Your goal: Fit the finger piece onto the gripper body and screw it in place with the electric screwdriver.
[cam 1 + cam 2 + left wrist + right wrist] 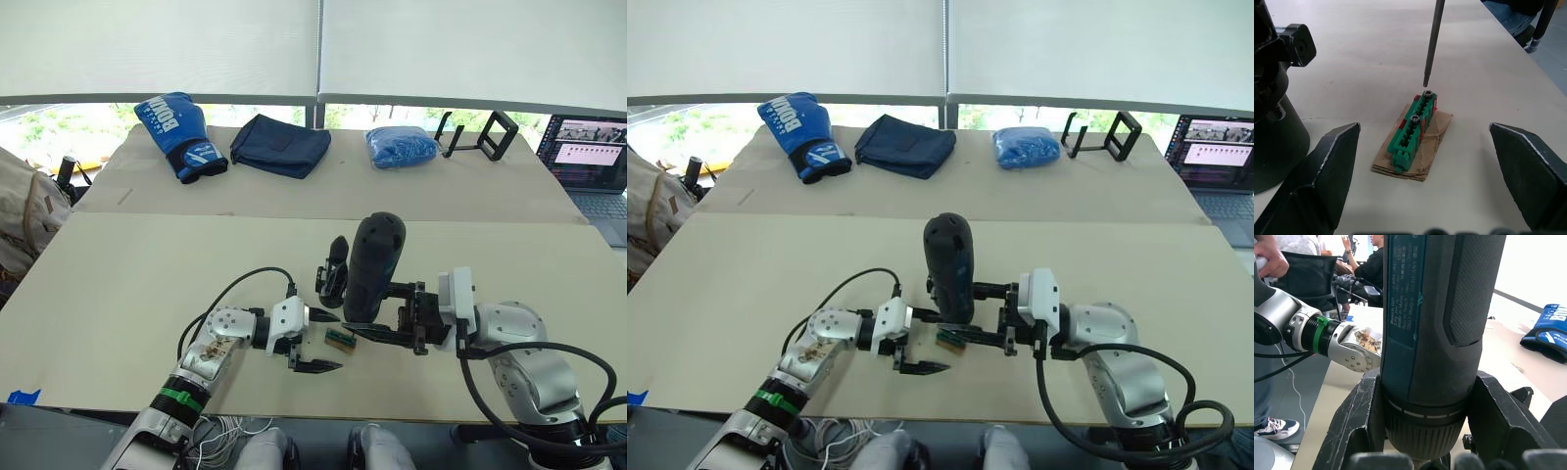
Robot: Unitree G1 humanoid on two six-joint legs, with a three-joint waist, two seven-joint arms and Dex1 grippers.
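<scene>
Two arms met over the near part of the tabletop [147,264], and we saw them from left to right. Our left gripper [315,341] lay low on the surface with its fingers [1322,171] spread wide and holding nothing, facing a small green block [1413,128] that sat on a scrap of brown card. Two screw heads showed in the top of that block. Just past the left gripper stood the gripper body [333,274], upright on its round base with its pointed finger up, close beside the screwdriver. We could not make out the loose finger piece on the tabletop or on the body.

To the right, our right gripper [392,318] had its fingers [1356,416] pinching the electric screwdriver [949,266] low on its barrel, holding it upright. The thin bit [1432,41] hung directly over the far screw head in the block, its tip just above it and not touching.

We judged the step in hand to be picking a screw up on the bit. Doing it well would call for keeping the barrel vertical, lowering straight so the tip seats squarely in the head, and not nudging the light block sideways. The spread left fingers could steady the block if it shifted.
</scene>
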